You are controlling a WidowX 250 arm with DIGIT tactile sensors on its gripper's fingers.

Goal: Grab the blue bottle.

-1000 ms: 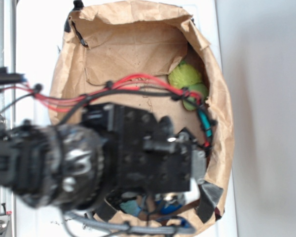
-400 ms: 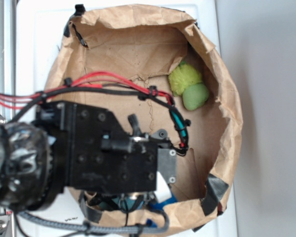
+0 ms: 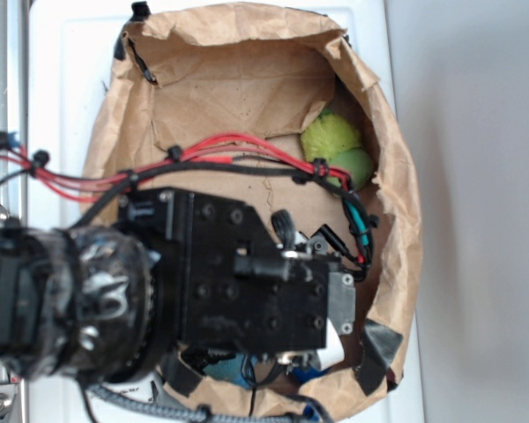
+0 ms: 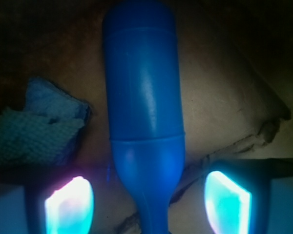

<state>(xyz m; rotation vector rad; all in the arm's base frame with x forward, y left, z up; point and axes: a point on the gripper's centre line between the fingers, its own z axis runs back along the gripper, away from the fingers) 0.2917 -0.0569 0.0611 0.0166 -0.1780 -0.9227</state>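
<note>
One blue bottle (image 4: 144, 117) is seen in the wrist view, lying lengthwise down the middle of the frame with its rounded body toward the top and its narrow neck toward the bottom edge. The gripper (image 4: 147, 202) is spread wide and released: its two glowing fingertips (image 4: 69, 207) are placed at the lower left and lower right, with the bottle's neck between them and a clear gap left on each side, so nothing is grasped. One folded teal cloth (image 4: 36, 129) is seen at the left of the frame, just beside the bottle. In the exterior view, one brown paper bag (image 3: 397, 256) is spread open on a white surface (image 3: 66, 79), and the black arm is reached into its lower part, so that most of the bag's floor there is hidden. Two green objects (image 3: 337, 145), one fuzzy and yellow-green, one smoother and rounder, are seen touching at the bag's upper right wall. Red and black cables (image 3: 203, 154) are run across the middle of the frame.
</note>
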